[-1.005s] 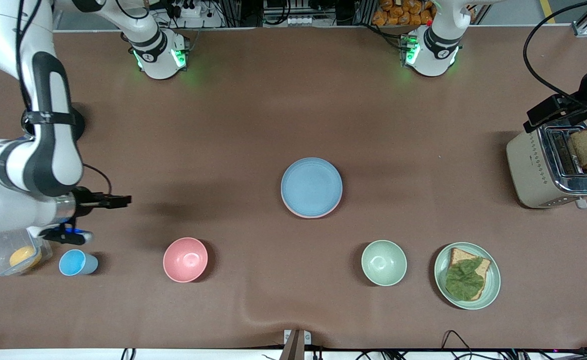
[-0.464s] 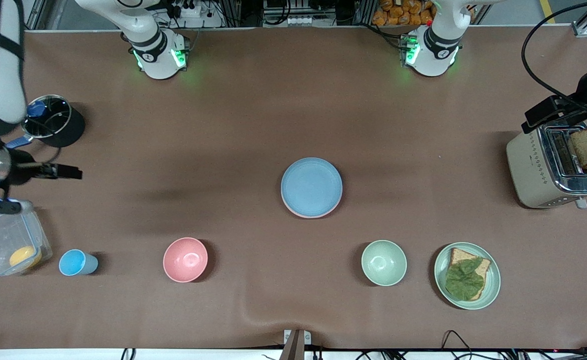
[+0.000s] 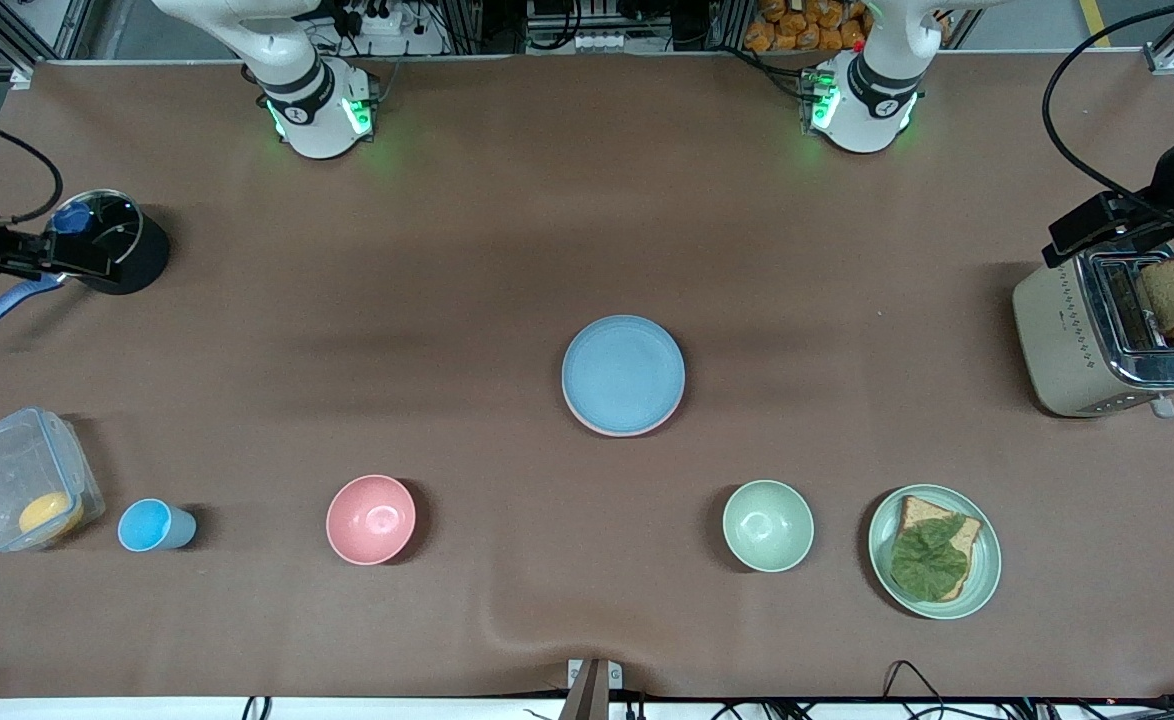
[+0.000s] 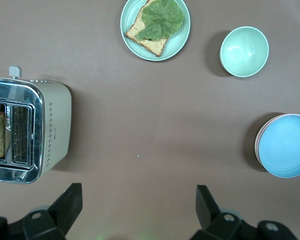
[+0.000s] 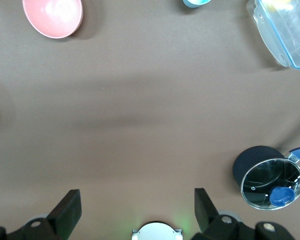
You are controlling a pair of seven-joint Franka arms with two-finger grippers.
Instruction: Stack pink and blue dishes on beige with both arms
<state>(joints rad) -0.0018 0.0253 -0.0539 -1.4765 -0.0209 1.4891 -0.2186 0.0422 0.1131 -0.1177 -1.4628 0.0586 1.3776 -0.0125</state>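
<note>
While a clear tub (image 3: 27, 478) at the right arm's end holds a yellow lump (image 3: 50, 512), the right gripper (image 5: 135, 209) hangs wide open over bare table beside a lidded black pot (image 3: 112, 240). The blue plate (image 3: 623, 374) lies mid-table on the pink plate (image 3: 607, 428); no beige plate can be made out. The left gripper (image 4: 138, 205) spreads wide beside the toaster (image 3: 1107, 335), which holds bread (image 3: 1172, 295).

A brown table (image 3: 507, 250) carries a blue plate (image 3: 623, 373) stacked over a pink plate (image 3: 607, 428) at its middle. Nearer the front camera stand a clear container (image 3: 22, 490), blue cup (image 3: 152, 526), pink bowl (image 3: 371, 519), green bowl (image 3: 768, 525) and green plate (image 3: 987, 560) with bread. A toaster (image 3: 1097, 335) sits at the left arm's end, a black pot (image 3: 112, 240) at the right arm's.
</note>
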